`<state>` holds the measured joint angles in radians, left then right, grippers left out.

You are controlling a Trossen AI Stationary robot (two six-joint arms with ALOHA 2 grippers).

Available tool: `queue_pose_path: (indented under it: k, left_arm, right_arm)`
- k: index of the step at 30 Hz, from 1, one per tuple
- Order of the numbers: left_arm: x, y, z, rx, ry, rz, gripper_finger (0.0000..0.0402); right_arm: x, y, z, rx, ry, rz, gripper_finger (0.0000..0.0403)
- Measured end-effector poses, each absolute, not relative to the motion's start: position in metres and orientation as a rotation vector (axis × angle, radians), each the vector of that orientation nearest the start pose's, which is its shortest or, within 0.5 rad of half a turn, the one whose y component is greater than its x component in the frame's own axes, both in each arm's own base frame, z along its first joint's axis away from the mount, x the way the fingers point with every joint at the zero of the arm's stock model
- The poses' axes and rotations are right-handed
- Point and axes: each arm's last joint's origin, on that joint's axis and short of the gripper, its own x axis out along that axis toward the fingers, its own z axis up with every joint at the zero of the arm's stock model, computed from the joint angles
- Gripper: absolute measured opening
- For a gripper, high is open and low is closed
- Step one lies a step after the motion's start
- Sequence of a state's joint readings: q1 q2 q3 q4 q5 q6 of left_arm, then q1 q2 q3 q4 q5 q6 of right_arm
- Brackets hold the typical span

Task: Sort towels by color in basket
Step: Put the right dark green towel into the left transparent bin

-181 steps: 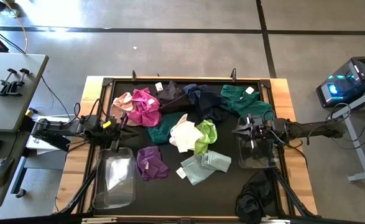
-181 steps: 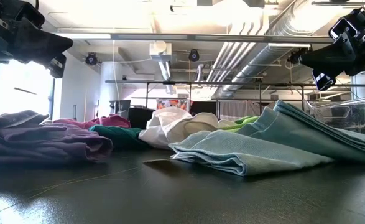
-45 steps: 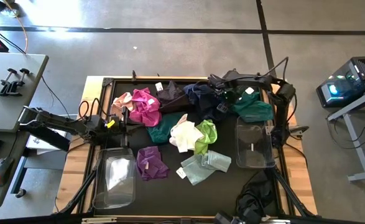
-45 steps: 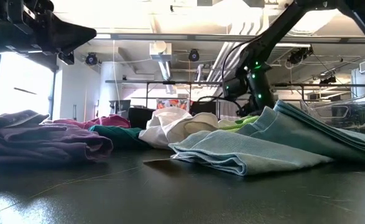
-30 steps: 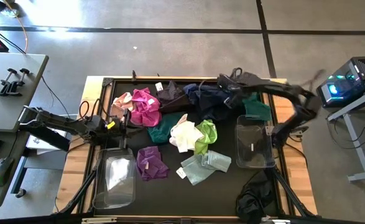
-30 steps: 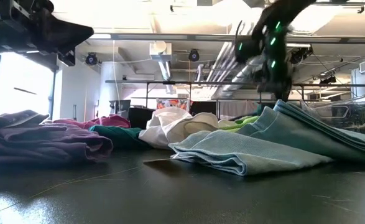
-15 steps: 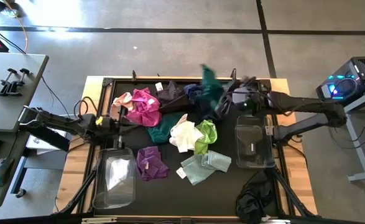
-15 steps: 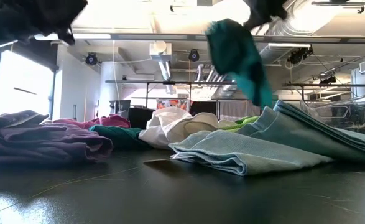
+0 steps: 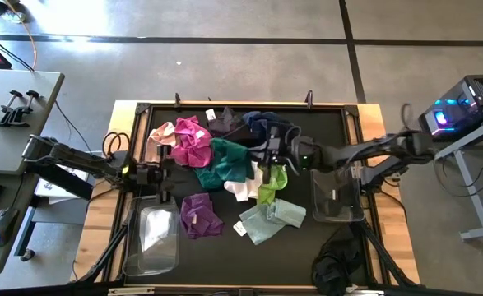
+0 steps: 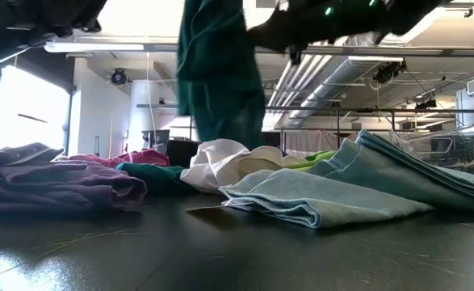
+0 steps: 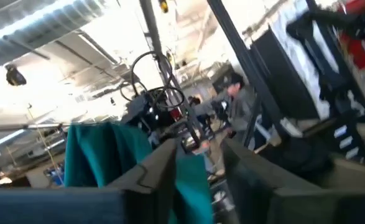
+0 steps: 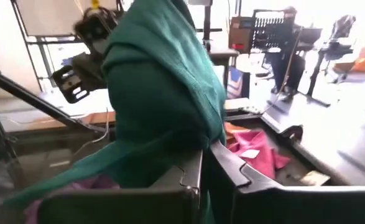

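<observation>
My right gripper (image 9: 267,153) reaches level over the table's middle, shut on a dark green towel (image 9: 229,159) that also shows in the low view (image 10: 219,77) and the right wrist view (image 12: 160,93). My left gripper (image 9: 166,161) hovers open at the table's left, above the far end of the left clear basket (image 9: 150,238); its fingers (image 11: 163,168) stand apart around nothing. On the mat lie pink (image 9: 162,133), magenta (image 9: 192,140), purple (image 9: 200,215), white (image 9: 243,187), lime (image 9: 271,181), pale mint (image 9: 270,220) and navy (image 9: 266,125) towels. My right gripper pinches a bunched fold of the dark green towel (image 12: 202,144) between its two fingers, several layers thick. The fingers lie level, pointing toward the table's left. The towel hangs slack below and ahead of them; the white towel hides its lower end (image 10: 224,133) in the low view.
A second clear basket (image 9: 336,196) stands at the table's right, below the right arm. A black bundle (image 9: 336,265) lies at the near right edge. A black frame with posts rims the mat (image 9: 307,97). Bare mat shows near the front centre.
My right gripper has swung from the far right corner toward the table's middle, turning from pointing down to level, and has carried the dark green towel up off the far pile; the towel now hangs over the middle towels. My left gripper has rolled and tipped upward in place.
</observation>
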<state>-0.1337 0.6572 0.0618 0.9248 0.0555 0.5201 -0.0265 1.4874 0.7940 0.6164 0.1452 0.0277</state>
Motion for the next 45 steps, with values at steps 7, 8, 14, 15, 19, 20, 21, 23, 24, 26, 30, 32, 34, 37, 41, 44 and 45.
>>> queue_pose_path:
  k: [7,8,14,15,19,20,21,23,24,26,30,32,34,37,41,44,45]
  left_arm:
    - [0.174,-0.022,0.226,0.646,-0.186,-0.027,0.0215]
    - [0.180,-0.022,0.227,0.676,-0.143,-0.011,0.0223]
    - [0.210,-0.025,0.228,0.841,0.001,0.039,0.0253]
    - [0.215,-0.025,0.229,0.853,0.014,0.051,0.0255]
    - [0.233,-0.026,0.225,0.894,0.098,0.132,0.0257]
    - [0.236,-0.025,0.224,0.898,0.112,0.157,0.0257]
    - [0.239,-0.025,0.222,0.902,0.129,0.174,0.0257]
    - [0.247,-0.026,0.219,0.895,0.140,0.194,0.0257]
    - [0.249,-0.026,0.216,0.880,0.148,0.196,0.0257]
    - [0.257,-0.027,0.214,0.854,0.159,0.196,0.0257]
    - [0.269,-0.029,0.207,0.832,0.189,0.186,0.0257]
    - [0.273,-0.031,0.203,0.830,0.204,0.176,0.0255]
    - [0.276,-0.034,0.201,0.823,0.210,0.167,0.0245]
    - [0.279,-0.037,0.198,0.822,0.217,0.154,0.0212]
    - [0.279,-0.040,0.196,0.803,0.215,0.146,0.0135]
    - [0.279,-0.042,0.196,0.795,0.220,0.157,0.0061]
    - [0.278,-0.043,0.197,0.797,0.225,0.172,0.0036]
  right_arm:
    - [0.349,-0.012,0.225,0.196,0.045,-0.151,0.0004]
    - [0.351,-0.013,0.223,0.212,0.038,-0.160,0.0004]
    - [0.355,-0.013,0.224,0.255,-0.011,-0.152,0.0005]
    - [0.355,-0.013,0.225,0.258,-0.014,-0.137,0.0005]
    - [0.355,-0.009,0.227,0.237,-0.021,-0.026,0.0005]
    - [0.355,-0.009,0.228,0.233,-0.024,0.000,0.0005]
    - [0.355,-0.008,0.228,0.228,-0.021,0.025,0.0005]
    - [0.355,-0.005,0.228,0.226,-0.017,0.059,0.0005]
    - [0.355,-0.004,0.228,0.226,-0.016,0.068,0.0005]
    - [0.355,-0.001,0.228,0.218,-0.015,0.075,0.0005]
    - [0.355,0.002,0.227,0.194,-0.010,0.104,0.0005]
    - [0.355,0.002,0.227,0.189,-0.008,0.115,0.0005]
    - [0.355,0.002,0.227,0.188,-0.007,0.119,0.0005]
    - [0.355,0.002,0.227,0.159,-0.007,0.123,0.0005]
    - [0.355,0.002,0.230,0.138,-0.034,0.127,0.0020]
    - [0.355,0.002,0.233,0.136,-0.064,0.157,0.0059]
    - [0.354,0.003,0.234,0.148,-0.076,0.181,0.0077]
